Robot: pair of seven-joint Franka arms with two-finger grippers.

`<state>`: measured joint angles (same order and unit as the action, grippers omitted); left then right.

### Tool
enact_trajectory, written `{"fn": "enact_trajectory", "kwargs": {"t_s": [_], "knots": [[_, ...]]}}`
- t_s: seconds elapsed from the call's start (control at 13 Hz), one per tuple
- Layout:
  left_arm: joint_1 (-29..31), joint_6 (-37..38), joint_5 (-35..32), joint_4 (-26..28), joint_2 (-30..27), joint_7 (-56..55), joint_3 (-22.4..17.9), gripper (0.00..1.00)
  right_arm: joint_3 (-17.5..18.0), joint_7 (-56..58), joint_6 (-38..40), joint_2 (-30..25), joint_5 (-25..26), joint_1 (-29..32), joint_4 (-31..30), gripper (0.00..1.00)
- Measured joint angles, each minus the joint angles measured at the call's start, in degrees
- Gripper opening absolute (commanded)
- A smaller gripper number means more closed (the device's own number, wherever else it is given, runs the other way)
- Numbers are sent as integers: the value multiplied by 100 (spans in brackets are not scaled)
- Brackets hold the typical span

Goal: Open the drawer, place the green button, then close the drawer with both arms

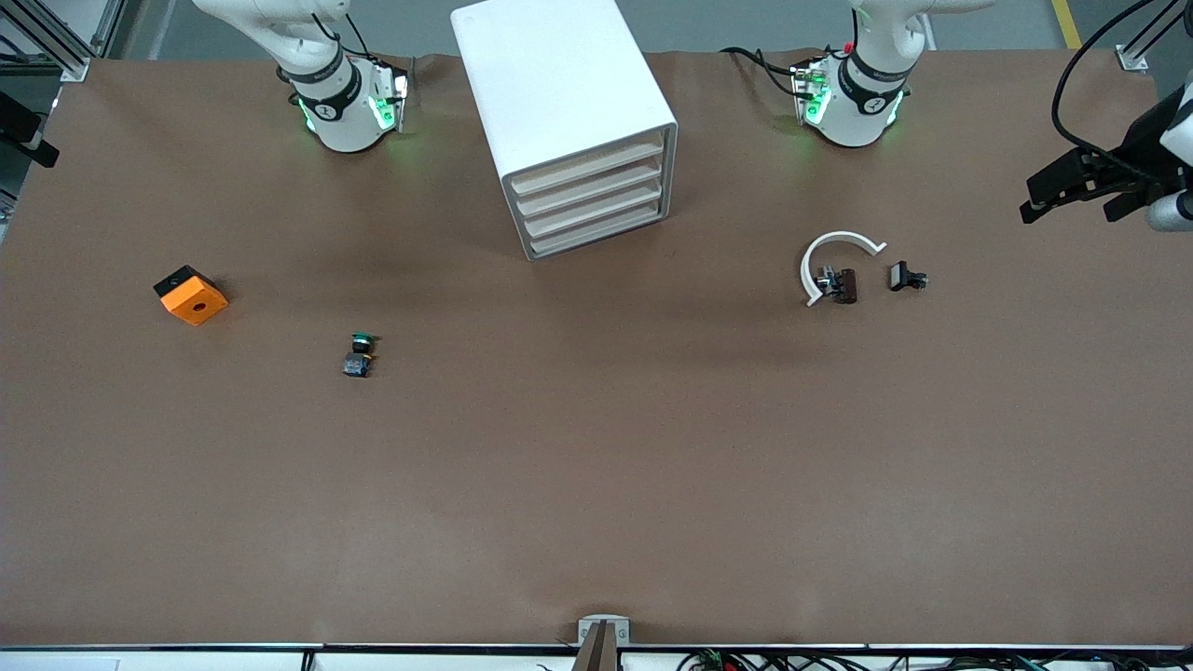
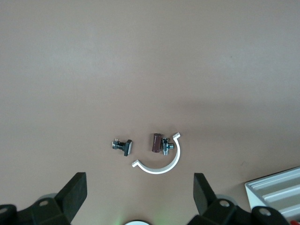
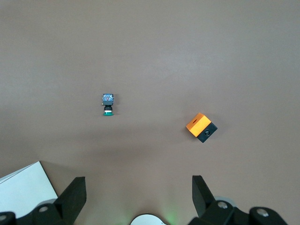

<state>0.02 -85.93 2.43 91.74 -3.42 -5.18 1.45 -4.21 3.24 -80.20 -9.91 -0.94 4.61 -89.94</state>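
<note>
The button (image 1: 359, 354) lies on its side on the brown table, green cap toward the robots, nearer to the front camera than the right arm's base; the right wrist view shows the button (image 3: 108, 104) too. The white cabinet (image 1: 559, 102) stands between the two bases, and all of its stacked drawers (image 1: 592, 200) are shut. My right gripper (image 3: 138, 183) hangs open and empty, high over the table short of the button. My left gripper (image 2: 139, 183) hangs open and empty, high over the table by the white arc (image 2: 161, 164). The left gripper shows in the front view.
An orange-and-black block (image 1: 191, 294) sits toward the right arm's end. Toward the left arm's end lie the white arc (image 1: 834, 261) and two small black clips (image 1: 842, 284) (image 1: 906, 277). My left gripper juts in at that end's edge.
</note>
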Motion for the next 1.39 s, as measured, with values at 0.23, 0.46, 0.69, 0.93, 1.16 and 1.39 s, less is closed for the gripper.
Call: {"fn": "enact_trajectory", "kwargs": {"t_s": [0.23,0.46,0.69,0.93,1.16,1.39], "knots": [[-29,-47,190,8,430,-479,124,100,0,0,0,0,0,0,0,100],[-79,-307,797,5,956,-1012,169,100,0,0,0,0,0,0,0,100],[-191,-448,1416,-4,1317,-1834,178,100,0,0,-10,0,2,0,0,100],[-410,-450,1665,5,1631,-2978,190,100,51,1,-18,0,2,-14,0,100],[-699,-462,1680,10,2079,-4191,204,100,84,1,-18,0,2,-23,0,100],[-817,-499,1779,6,2426,-5393,210,100,80,1,-13,0,2,-23,0,100]]}}
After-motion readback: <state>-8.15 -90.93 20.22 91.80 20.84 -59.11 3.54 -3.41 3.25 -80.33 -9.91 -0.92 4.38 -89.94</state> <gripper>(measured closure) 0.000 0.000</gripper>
